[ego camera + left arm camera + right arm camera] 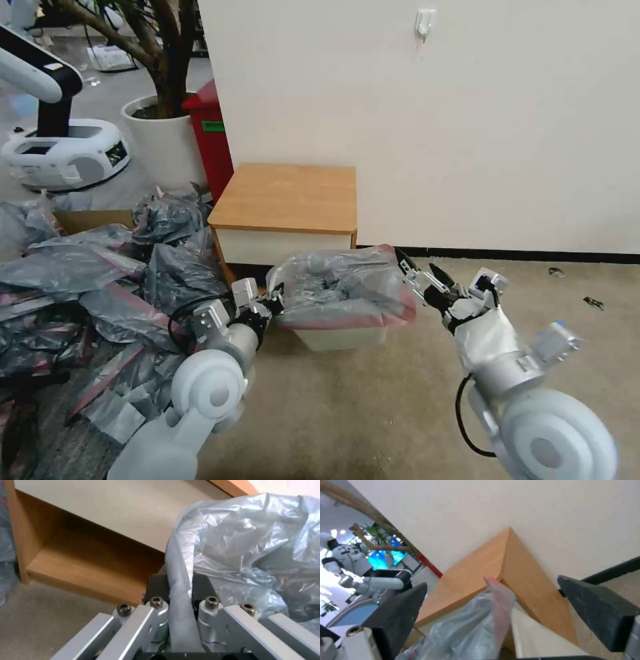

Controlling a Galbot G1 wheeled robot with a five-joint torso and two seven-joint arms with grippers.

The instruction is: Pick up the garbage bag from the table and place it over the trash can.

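The garbage bag (347, 288), translucent grey with a pink-red band, is draped over the beige trash can (341, 337) on the carpet in front of the table (287, 199). My left gripper (275, 298) is at the bag's left edge, shut on a twisted strand of the bag (181, 562) that runs between its pads (156, 585). At the bag's right edge, my right gripper (417, 275) is open. In the right wrist view its fingers (400, 610) stand wide apart, and a pink-tipped corner of the bag (483, 620) rises loose between them.
A heap of darker grey bags (100, 280) covers the floor at the left. Behind it are a tall red bin (210, 133), a white plant pot (157, 140) and another robot (60, 147). The wall runs close behind the table. Bare carpet (347, 413) lies nearer me.
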